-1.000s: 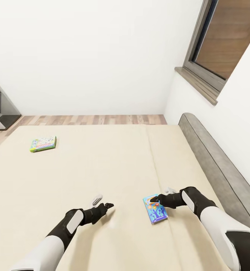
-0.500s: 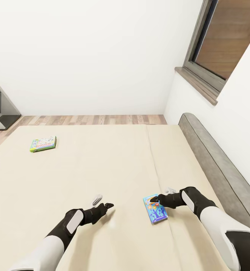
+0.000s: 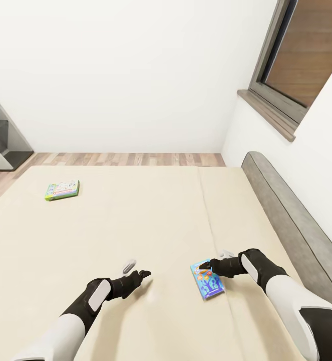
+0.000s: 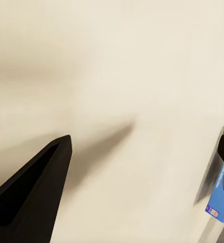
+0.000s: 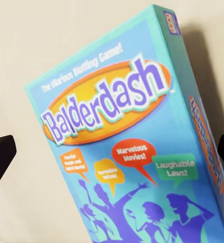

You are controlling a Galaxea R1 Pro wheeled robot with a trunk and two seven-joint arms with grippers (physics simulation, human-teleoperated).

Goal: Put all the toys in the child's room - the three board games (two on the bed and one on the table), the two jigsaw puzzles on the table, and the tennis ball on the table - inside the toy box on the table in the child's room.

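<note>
The robot leans over the bed (image 3: pixel 150 220), both arms stretched out low above the cream mattress. The right gripper (image 3: pixel 208 268) sits over the far end of the small blue box (image 3: pixel 207 279), the Balderdash game, which lies flat on the right side of the mattress near the headboard (image 3: pixel 291 220). In the right wrist view the box (image 5: pixel 127 142) sits between two dark fingertips (image 5: pixel 0 157) that stand wide apart at the frame edges — the jaws look open and not yet closed on it, apparently lined up to take the box by its sides. The left gripper (image 3: pixel 135 271) hovers beside it over bare mattress, fingers spread, holding nothing — likely just kept clear. The second board game (image 3: pixel 62 190), green-edged, lies far off to the left. The toy box is elsewhere, so both games remain to be carried.
</note>
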